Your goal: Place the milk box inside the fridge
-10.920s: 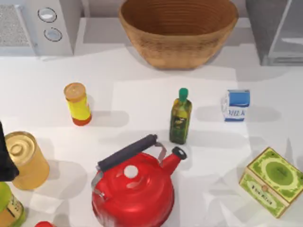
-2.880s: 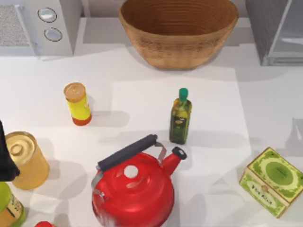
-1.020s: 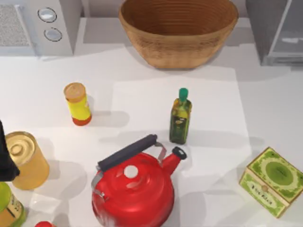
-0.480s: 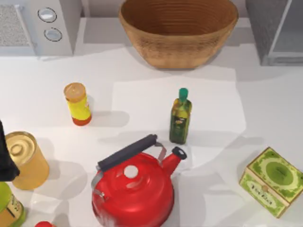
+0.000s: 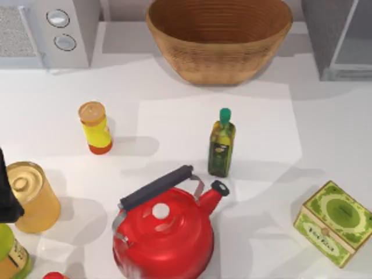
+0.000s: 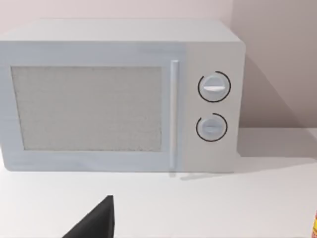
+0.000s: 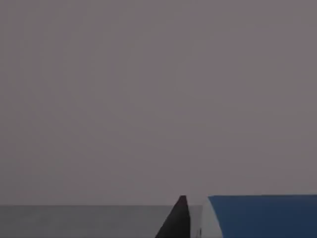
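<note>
From the right wrist, the milk box [image 7: 260, 215] sits just beside the right end effector's dark fingertip [image 7: 177, 220] — possibly gripped, I cannot tell — its axis unreadable, before a grey fridge [image 5: 337, 38] at one o'clock.

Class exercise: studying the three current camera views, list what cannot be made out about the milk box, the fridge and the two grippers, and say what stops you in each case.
- Milk box: right wrist view, cut off by the picture's edge; its print and whether it rests on anything cannot be told.
- Fridge: top view, cropped at the corner; its interior is hidden.
- Right gripper: right wrist view, one dark fingertip beside the carton; grip cannot be told.
- Left gripper: left wrist view, one dark fingertip before the microwave.
</note>
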Action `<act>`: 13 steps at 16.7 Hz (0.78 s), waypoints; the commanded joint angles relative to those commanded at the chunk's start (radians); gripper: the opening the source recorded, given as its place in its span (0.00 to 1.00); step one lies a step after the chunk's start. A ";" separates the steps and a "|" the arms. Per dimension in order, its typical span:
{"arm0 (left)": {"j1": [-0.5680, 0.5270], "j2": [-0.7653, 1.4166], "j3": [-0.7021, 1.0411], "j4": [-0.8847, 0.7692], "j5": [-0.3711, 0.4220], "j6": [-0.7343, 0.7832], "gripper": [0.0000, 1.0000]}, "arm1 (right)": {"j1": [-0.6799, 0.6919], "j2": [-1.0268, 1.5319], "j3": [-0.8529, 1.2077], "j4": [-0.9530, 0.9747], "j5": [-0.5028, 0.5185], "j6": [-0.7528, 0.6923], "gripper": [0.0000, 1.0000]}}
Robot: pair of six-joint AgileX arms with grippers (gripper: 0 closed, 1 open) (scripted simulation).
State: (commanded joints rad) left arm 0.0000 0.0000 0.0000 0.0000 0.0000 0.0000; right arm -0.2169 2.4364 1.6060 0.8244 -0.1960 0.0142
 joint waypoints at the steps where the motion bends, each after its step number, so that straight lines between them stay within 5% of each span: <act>1: 0.000 0.000 0.000 0.000 0.000 0.000 1.00 | 0.000 0.000 0.000 0.000 0.000 0.000 0.23; 11: 0.000 0.000 0.000 0.000 0.000 0.000 1.00 | 0.000 0.000 0.000 0.000 0.000 0.000 0.98; 13: 0.000 0.000 0.000 0.000 0.000 0.000 1.00 | 0.000 0.000 0.000 0.000 0.000 0.000 1.00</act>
State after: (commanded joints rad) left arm 0.0000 0.0000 0.0000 0.0000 0.0000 0.0000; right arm -0.2169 2.4364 1.6060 0.8244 -0.1960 0.0142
